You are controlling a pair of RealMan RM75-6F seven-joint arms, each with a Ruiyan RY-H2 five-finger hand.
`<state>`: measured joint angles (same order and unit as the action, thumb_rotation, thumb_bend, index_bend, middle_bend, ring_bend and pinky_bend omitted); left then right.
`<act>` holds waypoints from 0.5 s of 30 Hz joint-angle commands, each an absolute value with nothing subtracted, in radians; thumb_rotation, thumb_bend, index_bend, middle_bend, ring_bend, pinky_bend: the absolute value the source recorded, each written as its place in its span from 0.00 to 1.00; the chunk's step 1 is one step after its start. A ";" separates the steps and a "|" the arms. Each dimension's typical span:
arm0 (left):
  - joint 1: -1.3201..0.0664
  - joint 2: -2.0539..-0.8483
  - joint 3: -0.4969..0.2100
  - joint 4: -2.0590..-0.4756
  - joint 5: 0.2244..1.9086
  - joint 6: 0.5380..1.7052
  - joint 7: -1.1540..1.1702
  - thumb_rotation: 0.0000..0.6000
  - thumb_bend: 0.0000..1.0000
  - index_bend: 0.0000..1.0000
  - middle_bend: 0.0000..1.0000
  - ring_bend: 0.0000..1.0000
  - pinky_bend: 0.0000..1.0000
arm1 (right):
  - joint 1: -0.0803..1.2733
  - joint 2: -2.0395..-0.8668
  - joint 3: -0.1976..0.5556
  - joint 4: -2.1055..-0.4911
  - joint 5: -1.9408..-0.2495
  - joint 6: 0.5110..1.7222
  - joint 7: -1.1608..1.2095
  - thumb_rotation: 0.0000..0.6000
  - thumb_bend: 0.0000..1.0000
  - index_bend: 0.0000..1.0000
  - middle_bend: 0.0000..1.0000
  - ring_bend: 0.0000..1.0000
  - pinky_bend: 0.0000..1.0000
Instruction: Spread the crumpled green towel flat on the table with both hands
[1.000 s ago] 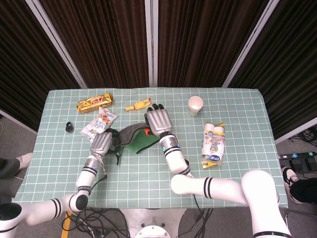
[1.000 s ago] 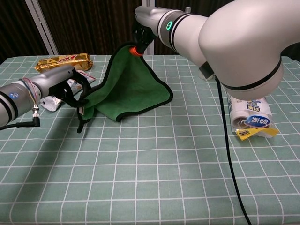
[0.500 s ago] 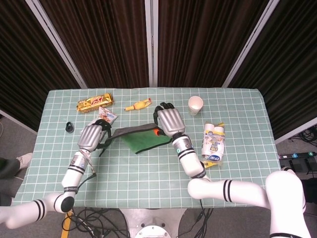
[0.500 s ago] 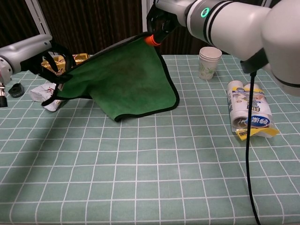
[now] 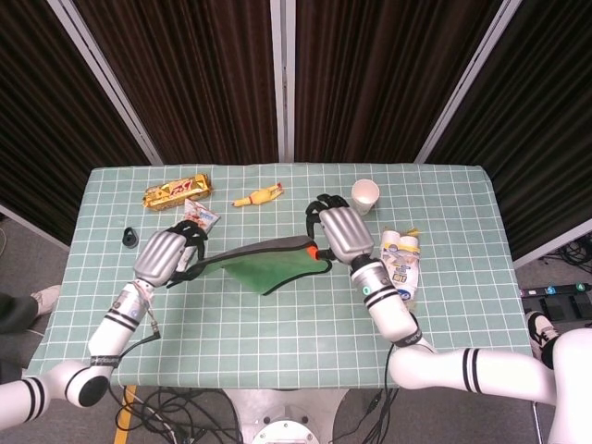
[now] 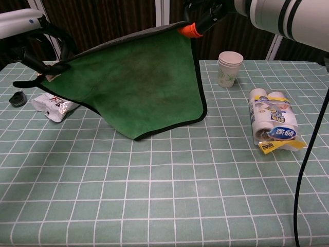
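Head view shows the green towel (image 5: 276, 262) lifted over the middle of the table (image 5: 277, 333), stretched between both hands. Left hand (image 5: 165, 256) grips one upper corner; right hand (image 5: 340, 231) grips the other. Chest view confirms the cloth is opened out and taut along its top edge, its lower corner hanging to the tabletop. Judgement: unfolding is largely done; lowering, laying flat and release remain.

Surface: green checked cloth. Far-left corner carries a gold snack bar (image 5: 176, 191) and snack packet (image 6: 51, 105); a paper cup (image 5: 364, 195) and wrapped pack of rolls lie toward the right edge. Dark curtains stand behind.
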<state>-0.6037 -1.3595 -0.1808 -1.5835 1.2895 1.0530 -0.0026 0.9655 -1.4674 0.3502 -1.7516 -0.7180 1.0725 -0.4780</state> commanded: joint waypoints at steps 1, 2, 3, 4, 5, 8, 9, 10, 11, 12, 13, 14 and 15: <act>-0.601 -1.301 -0.164 -1.635 1.322 1.032 -0.033 1.00 0.54 0.68 0.37 0.20 0.35 | 0.933 -1.420 0.333 -1.806 -0.753 1.064 -0.445 0.93 0.64 0.69 0.29 0.14 0.15; -0.600 -1.281 -0.159 -1.653 1.334 1.025 -0.050 1.00 0.54 0.68 0.37 0.20 0.35 | 0.924 -1.403 0.326 -1.824 -0.766 1.061 -0.436 0.94 0.64 0.69 0.29 0.14 0.15; -0.600 -1.265 -0.155 -1.665 1.344 1.019 -0.064 1.00 0.54 0.68 0.37 0.20 0.35 | 0.918 -1.392 0.322 -1.838 -0.775 1.058 -0.429 0.94 0.64 0.69 0.29 0.14 0.15; -0.601 -1.250 -0.150 -1.676 1.357 1.013 -0.080 1.00 0.54 0.68 0.37 0.20 0.35 | 0.912 -1.380 0.317 -1.851 -0.783 1.054 -0.423 0.95 0.64 0.69 0.30 0.14 0.15; -0.600 -1.232 -0.143 -1.689 1.376 1.008 -0.105 1.00 0.54 0.68 0.37 0.20 0.35 | 0.904 -1.364 0.310 -1.870 -0.792 1.046 -0.414 0.94 0.64 0.69 0.30 0.14 0.15; -0.599 -1.196 -0.123 -1.710 1.441 1.006 -0.174 1.00 0.54 0.68 0.37 0.20 0.35 | 0.887 -1.322 0.296 -1.914 -0.810 1.023 -0.389 0.93 0.64 0.69 0.30 0.15 0.15; -0.600 -1.187 -0.116 -1.714 1.462 1.006 -0.195 1.00 0.54 0.68 0.37 0.20 0.35 | 0.882 -1.309 0.293 -1.926 -0.815 1.016 -0.379 0.93 0.64 0.69 0.30 0.15 0.15; -0.600 -1.178 -0.109 -1.719 1.480 1.006 -0.217 1.00 0.54 0.68 0.37 0.20 0.35 | 0.876 -1.295 0.290 -1.939 -0.819 1.007 -0.368 0.93 0.64 0.69 0.30 0.15 0.15; -0.600 -1.165 -0.098 -1.727 1.505 1.006 -0.244 1.00 0.54 0.68 0.37 0.20 0.35 | 0.868 -1.277 0.286 -1.956 -0.825 0.995 -0.350 0.93 0.64 0.69 0.30 0.15 0.15; -0.600 -1.155 -0.091 -1.733 1.522 1.007 -0.263 1.00 0.54 0.68 0.37 0.20 0.35 | 0.863 -1.263 0.282 -1.968 -0.830 0.983 -0.336 0.94 0.64 0.69 0.30 0.15 0.15; -0.599 -1.145 -0.083 -1.740 1.539 1.009 -0.281 1.00 0.54 0.68 0.37 0.20 0.35 | 0.857 -1.249 0.279 -1.980 -0.834 0.970 -0.320 0.94 0.64 0.69 0.30 0.15 0.15; -0.598 -1.132 -0.074 -1.749 1.560 1.013 -0.304 1.00 0.54 0.68 0.37 0.20 0.35 | 0.849 -1.230 0.275 -1.997 -0.839 0.950 -0.296 0.94 0.64 0.69 0.30 0.15 0.15; -0.598 -1.122 -0.067 -1.755 1.575 1.016 -0.319 1.00 0.54 0.67 0.37 0.20 0.35 | 0.843 -1.213 0.272 -2.011 -0.843 0.933 -0.277 0.95 0.64 0.69 0.31 0.15 0.16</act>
<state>-0.5993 -1.1477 -0.0878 -1.7359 1.5436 1.0118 -0.2871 0.8589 -1.2395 0.2815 -1.9839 -0.8311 0.9622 -0.3088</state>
